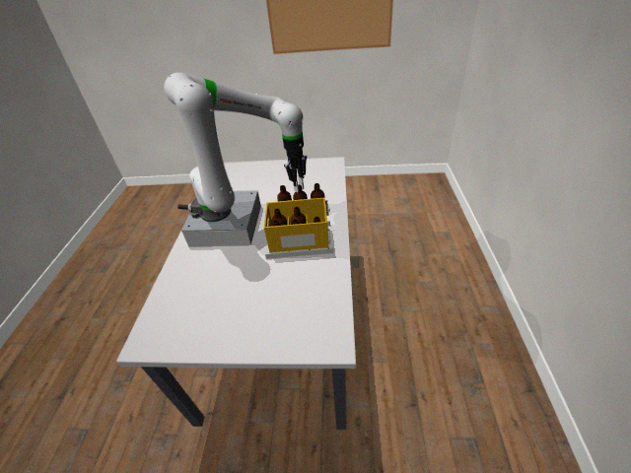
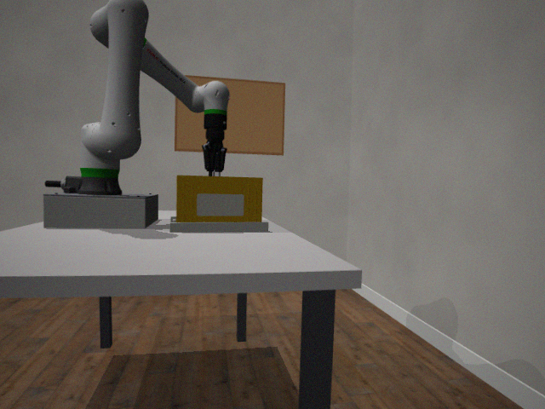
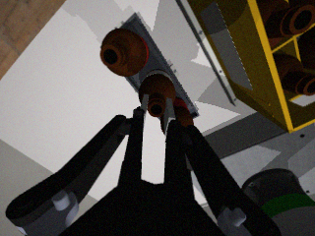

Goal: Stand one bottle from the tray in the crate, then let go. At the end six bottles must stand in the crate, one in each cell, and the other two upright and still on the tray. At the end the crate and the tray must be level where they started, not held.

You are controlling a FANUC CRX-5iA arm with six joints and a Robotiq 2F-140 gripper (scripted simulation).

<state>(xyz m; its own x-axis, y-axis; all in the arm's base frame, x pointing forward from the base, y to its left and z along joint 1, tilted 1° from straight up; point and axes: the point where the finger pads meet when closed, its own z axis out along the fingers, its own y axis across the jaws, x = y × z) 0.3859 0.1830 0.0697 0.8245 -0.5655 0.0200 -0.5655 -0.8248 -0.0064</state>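
Note:
My gripper (image 1: 298, 184) (image 2: 215, 172) (image 3: 157, 103) points down, shut on the neck of the middle bottle (image 3: 157, 85) on the tray (image 3: 158, 55). That brown bottle stands in line with a second bottle (image 1: 316, 192) (image 3: 133, 51) and a third bottle (image 1: 283, 194) (image 3: 186, 117), partly hidden by a finger. Whether the held bottle's base touches the tray cannot be told. The yellow crate (image 1: 272, 242) (image 2: 186, 211) (image 3: 263, 90) is level. Inside, a bottle (image 1: 277, 219), another bottle (image 1: 297, 217) and a lower-looking bottle top (image 1: 316, 221) show. Its other cells are partly hidden.
The crate sits on a pale grey base (image 1: 275, 255) (image 2: 220, 227). The robot's grey pedestal (image 1: 219, 237) (image 2: 94, 211) stands left of the crate. The table's right edge runs close beside the crate. The crate hides the tray in the exterior view.

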